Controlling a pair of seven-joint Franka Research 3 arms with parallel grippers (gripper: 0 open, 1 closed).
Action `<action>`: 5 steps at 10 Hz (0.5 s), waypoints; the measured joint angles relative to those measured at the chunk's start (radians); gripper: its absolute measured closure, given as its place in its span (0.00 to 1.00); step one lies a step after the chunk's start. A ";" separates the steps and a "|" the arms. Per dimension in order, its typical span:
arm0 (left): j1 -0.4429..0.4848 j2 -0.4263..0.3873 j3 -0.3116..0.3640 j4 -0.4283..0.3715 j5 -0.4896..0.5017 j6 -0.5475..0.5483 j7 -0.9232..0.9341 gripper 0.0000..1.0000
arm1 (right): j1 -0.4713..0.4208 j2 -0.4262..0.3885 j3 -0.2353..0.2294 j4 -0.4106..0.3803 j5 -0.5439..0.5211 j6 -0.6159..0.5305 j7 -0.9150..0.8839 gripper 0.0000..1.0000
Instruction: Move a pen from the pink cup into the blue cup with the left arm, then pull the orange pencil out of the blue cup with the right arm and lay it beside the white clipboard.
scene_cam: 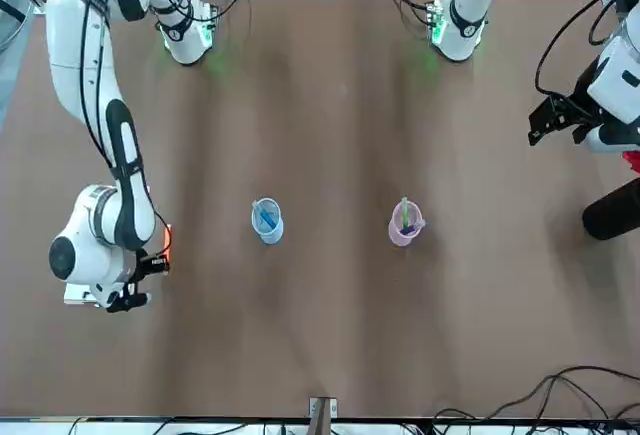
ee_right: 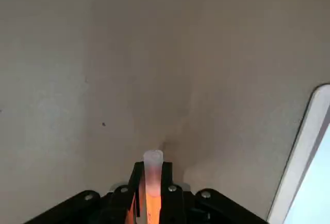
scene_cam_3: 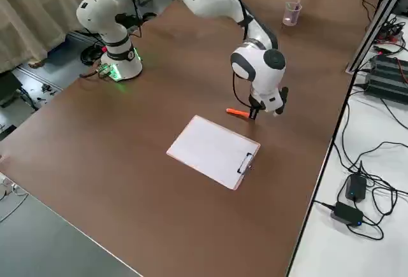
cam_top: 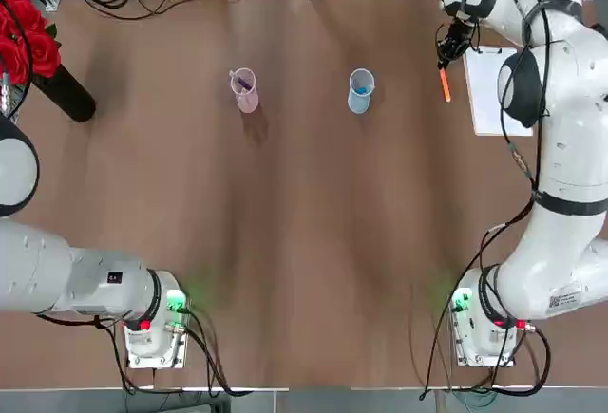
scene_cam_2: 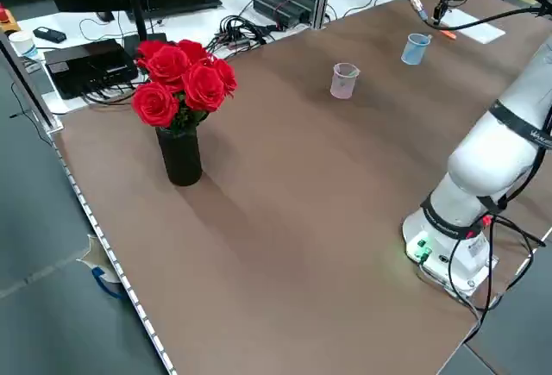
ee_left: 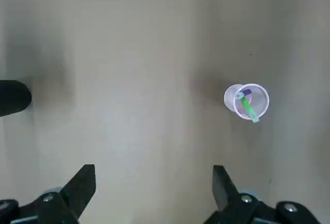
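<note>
The worktop (scene_cam_3: pixel 274 226) carries everything, and the clipboard (scene_cam_3: pixel 213 151) lies flat on it, its clip end towards the far edge. Bare surface surrounds the board, so the right arm has room to lay something down alongside.

The vase (scene_cam_2: pixel 179 155) stands farthest left of the clipboard. The left claw (ee_left: pixel 154 188) is also well to its left, near the vase, wide apart and holding nothing. The right claw (ee_right: pixel 153 183) is just left of the clipboard, narrow, closed on the pencil (scene_cam_3: pixel 238 112). The pencil points towards the near edge, alongside the board, probably to clear its edge; whether it touches the worktop, I cannot tell.

The blue cup (cam_top: pixel 361 91) is upright, left of the clipboard; the pink cup (cam_top: pixel 245 91) is upright beyond it, farther left. A wide gap between them gives each arm its own approach.

The blue pen (scene_cam: pixel 266 218) leans in the blue cup, which suggests the first transfer is done. The green pen (ee_left: pixel 248 107) and purple pen (ee_left: pixel 247 92) lean in the pink cup. Setting down and letting go of the pencil seems all that is left; released high, it could roll.
</note>
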 joint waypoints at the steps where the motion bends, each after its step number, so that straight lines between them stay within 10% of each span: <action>1: 0.000 0.000 0.000 0.000 0.000 0.000 0.000 0.00 | -0.003 0.000 -0.001 0.004 0.000 0.000 -0.009 0.83; 2: 0.000 0.000 0.000 0.000 0.000 0.000 0.000 0.00 | -0.007 0.000 -0.001 0.007 0.000 0.000 -0.018 0.82; 5: 0.000 0.000 0.000 0.004 0.000 0.000 0.000 0.00 | -0.011 0.000 -0.011 0.010 0.000 0.000 -0.050 0.40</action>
